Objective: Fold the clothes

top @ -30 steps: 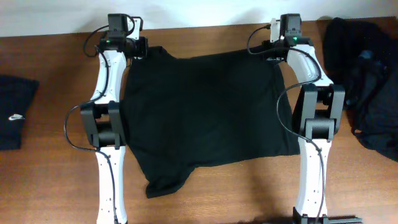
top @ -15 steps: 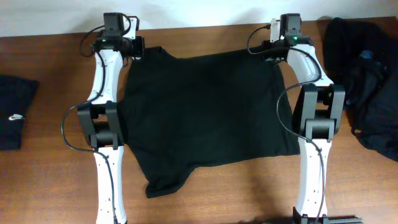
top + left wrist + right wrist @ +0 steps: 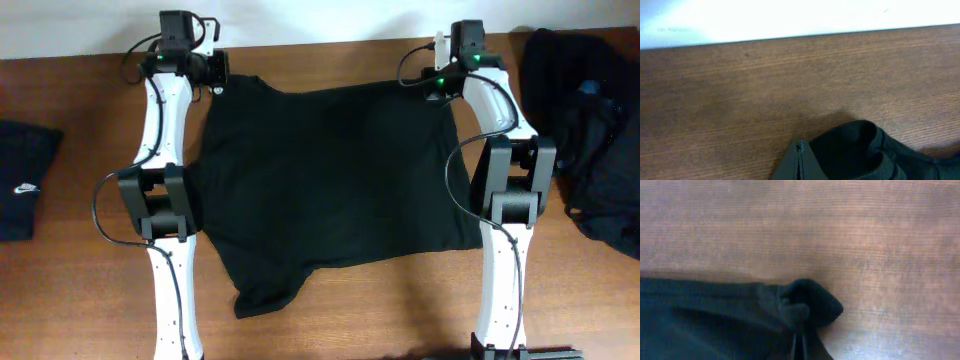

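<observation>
The left gripper [image 3: 800,151] and right gripper [image 3: 798,341] each pinch a far corner of the black T-shirt [image 3: 330,180]; the folded garment [image 3: 22,160] bears a small white logo [image 3: 27,187], too small to read.

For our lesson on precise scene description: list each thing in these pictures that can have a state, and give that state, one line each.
spread T-shirt: unfolded, lying flat on the table, one sleeve sticking out at the near edge.
folded garment: folded, white logo showing.
dark heap: crumpled, not folded.
left gripper: shut on a far corner of the spread T-shirt.
right gripper: shut on the other far corner.
</observation>
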Controlling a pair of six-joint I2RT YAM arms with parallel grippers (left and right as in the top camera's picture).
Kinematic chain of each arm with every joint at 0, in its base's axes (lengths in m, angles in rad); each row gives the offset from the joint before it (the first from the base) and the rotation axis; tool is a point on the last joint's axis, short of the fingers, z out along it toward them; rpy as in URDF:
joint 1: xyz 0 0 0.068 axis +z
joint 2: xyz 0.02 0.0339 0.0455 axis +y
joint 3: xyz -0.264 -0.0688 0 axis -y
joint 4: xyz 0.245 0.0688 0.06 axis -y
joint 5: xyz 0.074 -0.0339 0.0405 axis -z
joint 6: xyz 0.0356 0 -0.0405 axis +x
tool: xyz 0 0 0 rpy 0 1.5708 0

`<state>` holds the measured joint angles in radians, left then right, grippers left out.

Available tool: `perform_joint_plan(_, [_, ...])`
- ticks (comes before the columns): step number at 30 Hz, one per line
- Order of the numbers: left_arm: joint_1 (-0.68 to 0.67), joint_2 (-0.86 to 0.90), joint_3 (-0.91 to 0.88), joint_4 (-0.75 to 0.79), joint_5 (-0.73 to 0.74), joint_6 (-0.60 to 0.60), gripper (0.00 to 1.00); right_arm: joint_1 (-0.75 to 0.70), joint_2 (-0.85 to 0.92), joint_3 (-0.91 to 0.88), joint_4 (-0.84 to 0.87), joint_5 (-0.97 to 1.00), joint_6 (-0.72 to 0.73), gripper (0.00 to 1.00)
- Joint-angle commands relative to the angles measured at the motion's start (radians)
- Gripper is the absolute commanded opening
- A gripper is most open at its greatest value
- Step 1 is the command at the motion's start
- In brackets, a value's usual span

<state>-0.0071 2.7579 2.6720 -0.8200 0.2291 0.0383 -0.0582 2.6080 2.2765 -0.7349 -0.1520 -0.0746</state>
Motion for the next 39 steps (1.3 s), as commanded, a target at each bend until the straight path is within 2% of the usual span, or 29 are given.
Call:
perform_joint_plan(1, [0.010,-0.070,-0.006,-0.024,0.011,0.004,0.01,0.006,-0.055,0.069,-0.042,-0.011,-0.004,0.04])
perform_joint_plan(15, [0.012,-0.199,-0.006,-0.150,0.011,0.004,0.01,0.006,-0.068,0.212,-0.223,-0.033,-0.026,0.04])
perform_joint_plan(39, [0.031,-0.245,-0.006,-0.497,0.019,-0.016,0.01,-0.004,-0.171,0.223,-0.522,-0.089,-0.105,0.04])
